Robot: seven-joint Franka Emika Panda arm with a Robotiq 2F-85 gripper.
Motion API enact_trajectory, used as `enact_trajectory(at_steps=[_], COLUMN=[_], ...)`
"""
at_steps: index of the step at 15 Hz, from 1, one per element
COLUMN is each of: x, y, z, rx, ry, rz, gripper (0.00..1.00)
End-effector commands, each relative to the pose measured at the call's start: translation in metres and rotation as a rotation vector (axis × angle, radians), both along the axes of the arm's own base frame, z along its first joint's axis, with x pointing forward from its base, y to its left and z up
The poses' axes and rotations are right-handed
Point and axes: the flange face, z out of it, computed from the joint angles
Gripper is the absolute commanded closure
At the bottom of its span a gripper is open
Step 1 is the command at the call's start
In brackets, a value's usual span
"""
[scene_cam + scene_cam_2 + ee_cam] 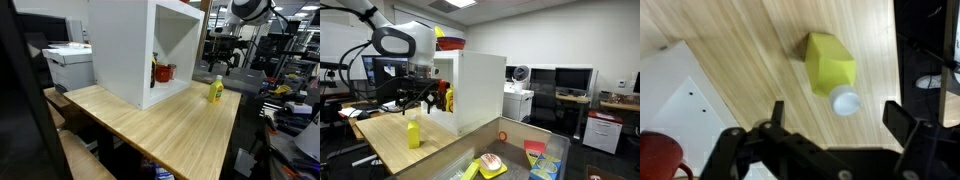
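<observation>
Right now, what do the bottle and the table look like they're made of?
Bottle: probably plastic, smooth matte yellow with faceted sides and a white cap. Table: wood or wood-look laminate; pale grain streaks run along it, with a soft sheen. The look leaves open which of the two.

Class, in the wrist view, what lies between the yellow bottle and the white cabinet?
Only bare wooden tabletop separates the yellow bottle from the white cabinet; the wrist view shows this.

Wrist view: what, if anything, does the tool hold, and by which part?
Nothing is held: the tool hangs open above the yellow bottle, touching no part of it.
</observation>
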Motion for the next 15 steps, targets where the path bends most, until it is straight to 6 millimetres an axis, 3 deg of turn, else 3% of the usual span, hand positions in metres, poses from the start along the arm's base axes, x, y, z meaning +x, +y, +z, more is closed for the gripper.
enact_trajectory(at_steps=[1, 8, 15], x=[-0.017, -0.021, -0.021], y=[0.01, 0.015, 0.018], z=[0.016, 0.037, 0.038], rx=[-0.088, -0.141, -0.127], ry=[-0.01, 0.065, 0.101], rz=[-0.167, -0.522, -0.895], gripper=[0.0, 0.0, 0.0])
